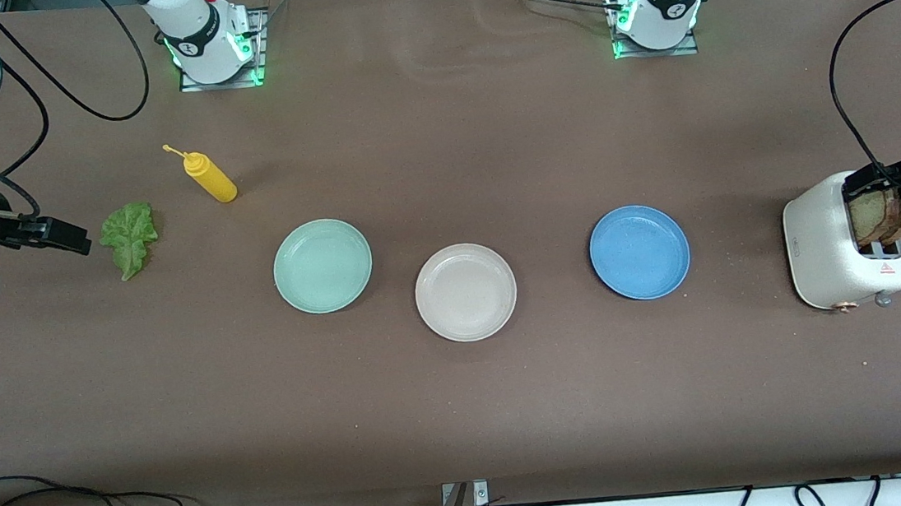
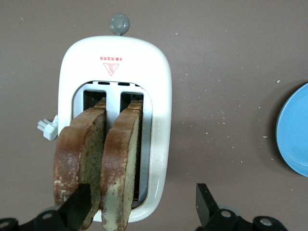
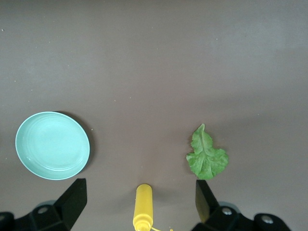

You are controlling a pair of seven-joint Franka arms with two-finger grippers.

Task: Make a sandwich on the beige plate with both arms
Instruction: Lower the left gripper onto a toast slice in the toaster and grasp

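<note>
We see our left gripper (image 2: 139,204) open over two brown bread slices (image 2: 98,163) in the white toaster (image 1: 830,249), our right gripper (image 3: 139,202) open near the lettuce leaf (image 1: 128,237), and the round beige plate (image 1: 466,292) mid-table.

bench (image 1: 466,417): matt brown, cloth-like | 3 plates (image 1: 466,292): matt, smooth | toaster (image 1: 832,266): glossy cream | bread (image 2: 96,159): rough, grainy crust

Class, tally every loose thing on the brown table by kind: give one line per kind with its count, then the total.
Plates: 3 (mint green plate, beige plate, blue plate)
Bread slices: 2 (first slice, second slice, both standing in the toaster)
Toaster: 1
Lettuce leaf: 1
Yellow squeeze bottle: 1
Total: 8
</note>
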